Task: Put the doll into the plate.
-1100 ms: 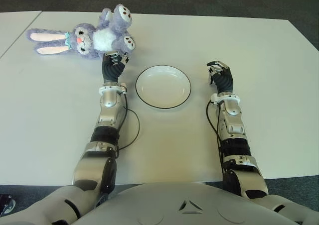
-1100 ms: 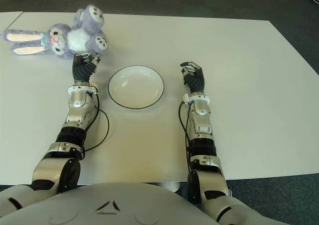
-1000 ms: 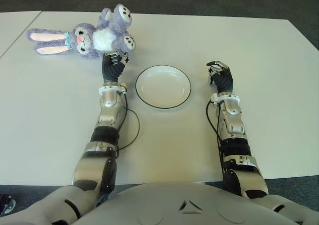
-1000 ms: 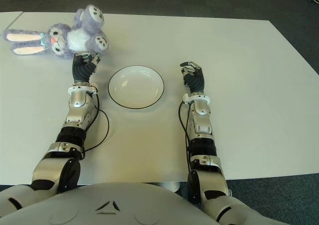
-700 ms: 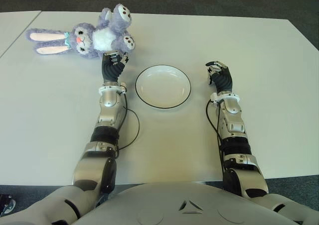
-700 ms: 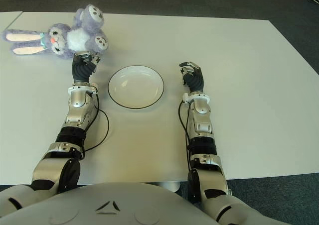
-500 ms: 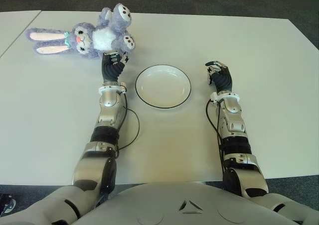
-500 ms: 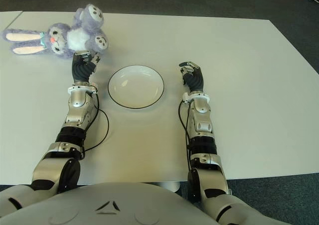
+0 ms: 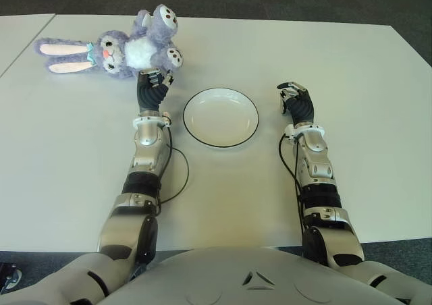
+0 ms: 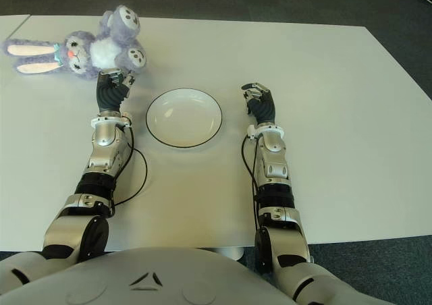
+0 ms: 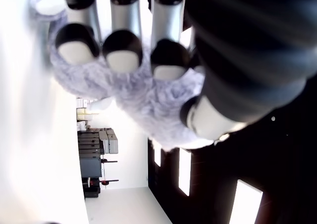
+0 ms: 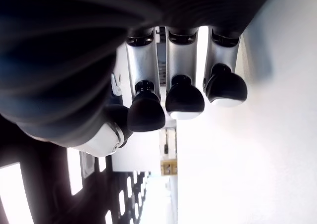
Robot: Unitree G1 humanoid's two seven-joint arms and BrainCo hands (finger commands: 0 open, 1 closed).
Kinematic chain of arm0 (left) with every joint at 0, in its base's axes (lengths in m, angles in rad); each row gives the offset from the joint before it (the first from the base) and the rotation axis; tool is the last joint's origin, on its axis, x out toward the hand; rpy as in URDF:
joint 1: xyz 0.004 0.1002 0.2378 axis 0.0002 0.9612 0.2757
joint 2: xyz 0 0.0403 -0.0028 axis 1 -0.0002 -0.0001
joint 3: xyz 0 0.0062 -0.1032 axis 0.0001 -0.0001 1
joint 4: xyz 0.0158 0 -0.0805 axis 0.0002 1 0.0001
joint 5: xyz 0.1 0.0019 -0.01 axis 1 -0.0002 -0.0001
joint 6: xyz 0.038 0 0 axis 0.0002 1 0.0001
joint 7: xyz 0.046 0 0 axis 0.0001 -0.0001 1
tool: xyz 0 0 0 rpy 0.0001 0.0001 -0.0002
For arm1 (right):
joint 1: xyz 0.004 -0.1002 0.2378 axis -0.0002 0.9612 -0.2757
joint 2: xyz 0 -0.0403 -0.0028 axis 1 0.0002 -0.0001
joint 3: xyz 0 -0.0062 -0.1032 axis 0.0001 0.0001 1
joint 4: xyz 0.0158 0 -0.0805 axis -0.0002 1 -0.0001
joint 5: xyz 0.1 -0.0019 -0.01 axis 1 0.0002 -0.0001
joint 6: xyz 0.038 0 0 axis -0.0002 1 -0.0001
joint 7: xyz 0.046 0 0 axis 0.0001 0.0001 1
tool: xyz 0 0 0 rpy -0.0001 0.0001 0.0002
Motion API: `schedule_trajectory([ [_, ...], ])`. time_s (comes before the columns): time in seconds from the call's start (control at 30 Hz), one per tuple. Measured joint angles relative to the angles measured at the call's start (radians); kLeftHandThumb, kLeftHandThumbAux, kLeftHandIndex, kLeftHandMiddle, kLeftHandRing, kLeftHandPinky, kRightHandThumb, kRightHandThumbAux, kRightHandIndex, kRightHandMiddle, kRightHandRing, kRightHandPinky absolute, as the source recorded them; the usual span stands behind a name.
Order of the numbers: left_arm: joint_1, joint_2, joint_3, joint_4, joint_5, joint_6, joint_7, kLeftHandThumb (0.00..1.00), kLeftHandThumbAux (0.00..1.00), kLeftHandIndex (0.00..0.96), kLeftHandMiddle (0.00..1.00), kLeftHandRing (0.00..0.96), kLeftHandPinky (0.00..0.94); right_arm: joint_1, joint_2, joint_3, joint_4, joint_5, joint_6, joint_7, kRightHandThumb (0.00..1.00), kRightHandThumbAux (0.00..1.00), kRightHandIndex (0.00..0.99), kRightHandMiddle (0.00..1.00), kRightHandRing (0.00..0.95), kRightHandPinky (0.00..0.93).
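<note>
Purple plush rabbit doll with white belly and long pink-lined ears (image 9: 128, 50): lying on its back on white table (image 9: 351, 62), far left area, ears toward the table's left edge. Round white plate with thin dark rim (image 9: 221, 117): nothing on it, near the doll, to its right and closer to the robot. Left hand (image 9: 154, 84): at the doll's lower foot, fingertips (image 11: 121, 52) against purple fur, fingers curled closed. Right hand (image 10: 258, 101): right of the plate, fingers loosely curled, holding nothing.
</note>
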Motion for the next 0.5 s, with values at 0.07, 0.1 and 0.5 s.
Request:
schedule_trajectory([
  [0.07,0.001,-0.001,0.0,-0.003,0.0,0.0,0.002,0.477,0.828,0.837,0.894,0.897,0.885,-0.003,-0.003,0.0,0.005,0.0,0.0,0.002,0.698,0.724,0.439,0.846,0.841,0.839],
  [0.1,0.002,-0.001,0.0,-0.004,0.0,0.0,0.002,0.475,0.828,0.837,0.894,0.897,0.885,-0.005,-0.004,-0.001,0.008,0.0,0.0,0.003,0.698,0.724,0.439,0.846,0.841,0.839],
  [0.5,0.011,-0.002,0.001,-0.022,0.001,-0.001,0.022,0.489,0.822,0.847,0.9,0.9,0.895,-0.04,-0.012,-0.008,0.053,0.002,0.0,0.014,0.698,0.724,0.439,0.851,0.844,0.844],
])
